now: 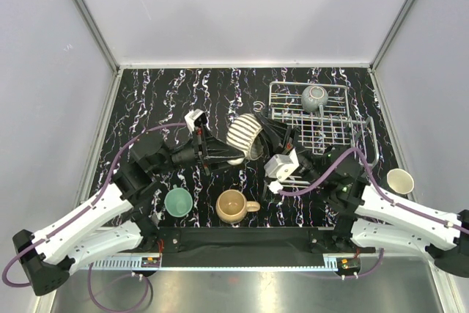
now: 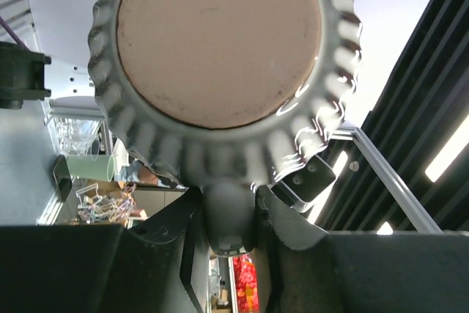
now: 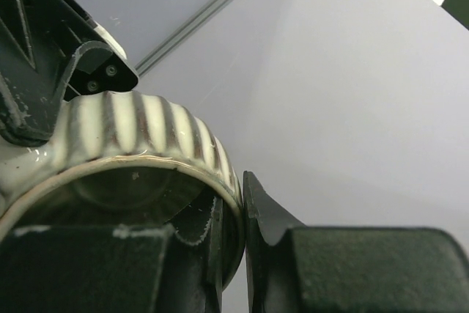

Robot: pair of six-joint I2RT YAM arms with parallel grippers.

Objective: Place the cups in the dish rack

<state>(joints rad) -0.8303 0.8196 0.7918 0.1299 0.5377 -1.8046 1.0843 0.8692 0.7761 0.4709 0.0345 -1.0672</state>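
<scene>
A cream cup with dark ribbed stripes [image 1: 245,137] hangs on its side above the middle of the table, held between both arms. My left gripper [image 1: 222,154] [image 2: 229,207] is shut on its handle [image 2: 229,214], with the cup's flat base [image 2: 220,42] facing the camera. My right gripper [image 1: 268,141] [image 3: 238,188] is shut on the rim [image 3: 220,181], one finger inside the cup and one outside. The dish rack [image 1: 344,119] stands at the back right, holding a grey-green cup [image 1: 315,97]. A teal-green cup [image 1: 178,201] and a tan cup [image 1: 233,206] stand near the front edge.
A cup with a pale inside [image 1: 399,180] stands at the table's right edge, beside my right arm. A small metal ring [image 1: 259,105] lies just left of the rack. Grey walls close in the table on three sides.
</scene>
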